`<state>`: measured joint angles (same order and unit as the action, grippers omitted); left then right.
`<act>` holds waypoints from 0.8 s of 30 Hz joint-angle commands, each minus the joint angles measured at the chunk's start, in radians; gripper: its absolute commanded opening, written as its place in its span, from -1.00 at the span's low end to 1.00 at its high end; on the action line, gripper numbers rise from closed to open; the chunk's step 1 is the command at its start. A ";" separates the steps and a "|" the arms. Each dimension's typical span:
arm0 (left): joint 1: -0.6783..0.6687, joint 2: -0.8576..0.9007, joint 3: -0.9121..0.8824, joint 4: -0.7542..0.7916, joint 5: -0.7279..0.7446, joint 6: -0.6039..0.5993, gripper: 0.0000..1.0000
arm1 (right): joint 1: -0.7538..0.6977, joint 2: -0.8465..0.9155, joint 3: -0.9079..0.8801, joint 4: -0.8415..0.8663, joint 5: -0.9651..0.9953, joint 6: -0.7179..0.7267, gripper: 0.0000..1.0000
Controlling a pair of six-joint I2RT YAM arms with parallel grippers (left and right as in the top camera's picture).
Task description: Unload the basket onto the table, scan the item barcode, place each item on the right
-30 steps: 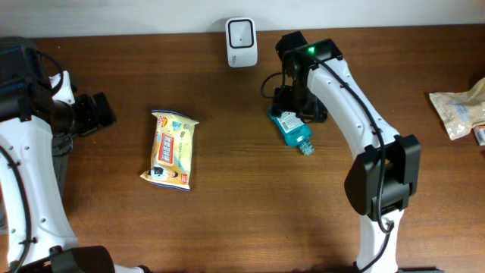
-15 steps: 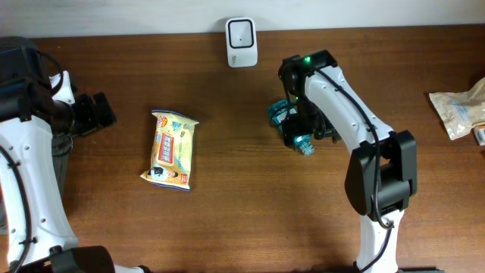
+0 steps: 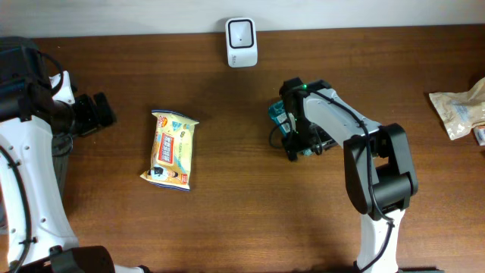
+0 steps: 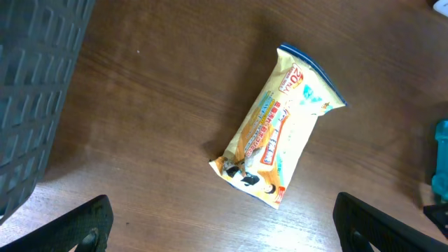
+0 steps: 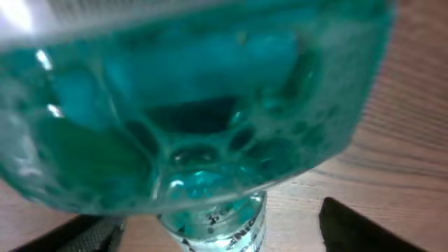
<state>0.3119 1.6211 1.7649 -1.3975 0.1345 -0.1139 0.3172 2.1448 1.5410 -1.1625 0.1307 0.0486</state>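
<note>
A teal mouthwash bottle (image 3: 278, 116) lies on the brown table, right of centre. My right gripper (image 3: 294, 148) is down over it. In the right wrist view the bottle (image 5: 196, 105) fills the frame, and its clear neck sits between the two dark fingers (image 5: 371, 227). The right gripper (image 5: 224, 234) is open, with a gap showing beside the neck. A white scanner (image 3: 241, 32) stands at the back edge. My left gripper (image 3: 98, 114) waits at the far left. It (image 4: 224, 231) is wide open with nothing between its fingers.
A yellow snack packet (image 3: 173, 149) lies left of centre, also in the left wrist view (image 4: 276, 136). A beige bag (image 3: 458, 110) sits at the right edge. A dark grey basket (image 4: 35, 91) stands by the left arm.
My right gripper has come forward from behind the bottle and dropped over its neck end. The left arm and the snack packet have not moved.
</note>
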 commanded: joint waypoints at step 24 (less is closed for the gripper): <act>0.003 -0.013 -0.001 0.002 0.007 -0.005 0.98 | -0.003 -0.006 0.052 -0.007 -0.075 -0.014 -0.82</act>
<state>0.3119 1.6211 1.7649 -1.3972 0.1345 -0.1139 0.3157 2.1441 1.5528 -1.1175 0.0799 0.0280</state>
